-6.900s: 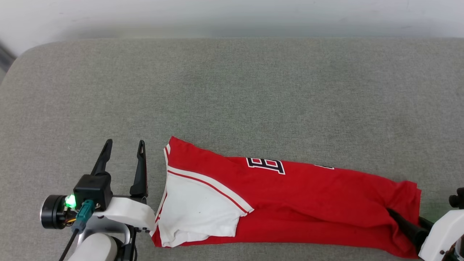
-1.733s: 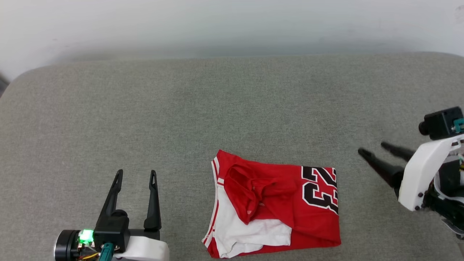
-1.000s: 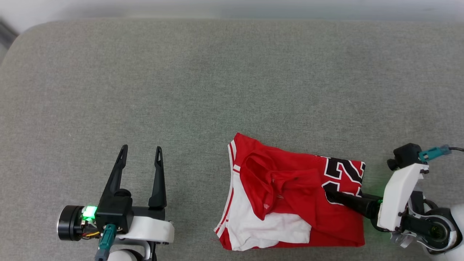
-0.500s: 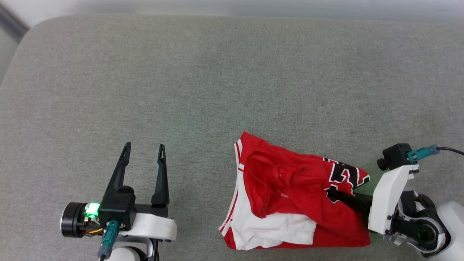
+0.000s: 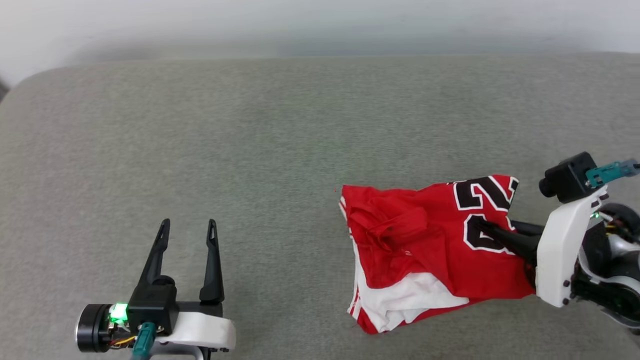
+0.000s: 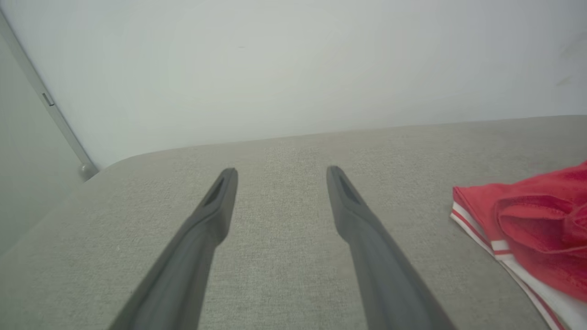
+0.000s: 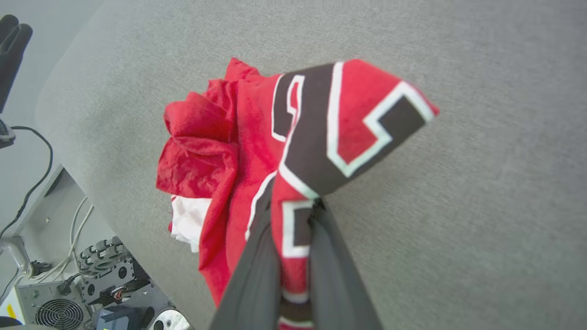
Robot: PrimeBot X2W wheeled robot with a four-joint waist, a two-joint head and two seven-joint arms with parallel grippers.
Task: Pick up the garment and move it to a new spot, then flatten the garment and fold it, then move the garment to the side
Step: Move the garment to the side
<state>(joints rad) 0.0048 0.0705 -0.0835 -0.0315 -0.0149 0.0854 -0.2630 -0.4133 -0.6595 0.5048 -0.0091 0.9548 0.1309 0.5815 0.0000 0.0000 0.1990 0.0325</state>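
The left gripper [image 5: 188, 222] hovers low over the grey cushion [image 5: 250, 125], jaws spread wide with nothing between them. In the left wrist view its fingers [image 6: 208, 229] point across bare cushion [image 6: 284, 256] toward the pale wall [image 6: 275, 68]. The garment [image 6: 532, 220] sits well off to this gripper's right, apart from it. Its nearest edge shows the striped trim and lies on the cushion.

In the head view the garment [image 5: 420, 250] is a bunched, partly folded heap. Red folds are piled at the end toward the left gripper, and a white sleeve lies along the edge nearest the robot. The black, white-edged numbers sit at the end by the right gripper [image 5: 477, 222].

That gripper reaches in from the right, its jaws clenched on the numbered end of the garment, which is pulled up toward it. In the right wrist view the dark fingers [image 7: 337, 275] pinch a fold of numbered cloth between them. A red and black corner of the garment [image 7: 220, 137] stands up just past the right gripper [image 7: 296, 197]. The rest hangs away to that gripper's left over the cushion [image 7: 458, 206]. Beyond the cushion's edge, in that view's lower left corner, are a box with a fan [image 7: 55, 314] and loose cables [image 7: 78, 229].
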